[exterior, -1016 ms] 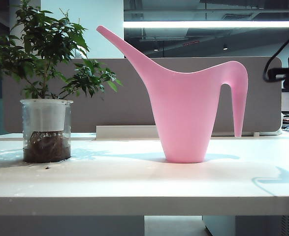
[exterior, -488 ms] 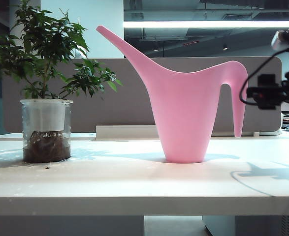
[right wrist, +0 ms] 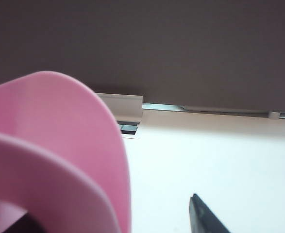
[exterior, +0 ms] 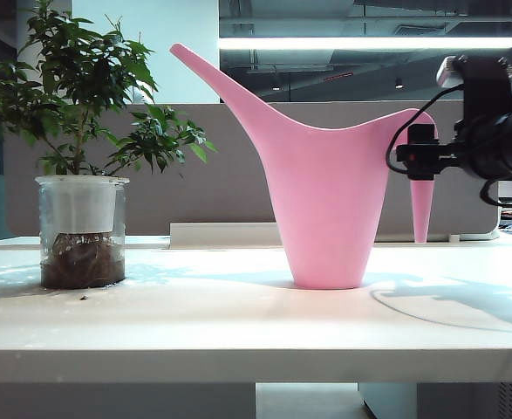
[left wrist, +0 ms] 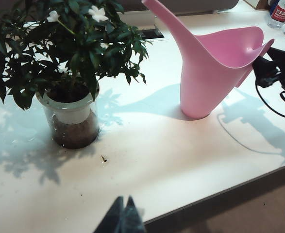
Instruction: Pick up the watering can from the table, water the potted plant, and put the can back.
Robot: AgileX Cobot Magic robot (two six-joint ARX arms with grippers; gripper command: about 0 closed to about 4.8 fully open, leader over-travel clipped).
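Observation:
The pink watering can (exterior: 325, 201) stands upright in the middle of the white table (exterior: 238, 323), its spout slanting toward the potted plant (exterior: 81, 122), which sits in a clear pot at the left. My right gripper (exterior: 421, 159) is level with the can's curved handle, at the right. In the right wrist view the handle (right wrist: 59, 145) fills the near side. One dark finger (right wrist: 205, 216) stands well off to its side, so the right gripper (right wrist: 113, 213) is open. My left gripper (left wrist: 123, 213) hangs shut and empty over the table's front edge, nearer to the plant (left wrist: 69, 43) than to the can (left wrist: 215, 73).
A grey partition (exterior: 238, 175) runs along the back of the table. A black cable (left wrist: 266, 104) loops down from the right arm (left wrist: 278, 73). A bottle (left wrist: 280, 12) stands at the far corner. The table's front edge (left wrist: 220, 194) is close to the left gripper.
The right arm has come in from the right edge of the exterior view and moved left, up to the can's handle. The can, the plant and the left arm have not moved.

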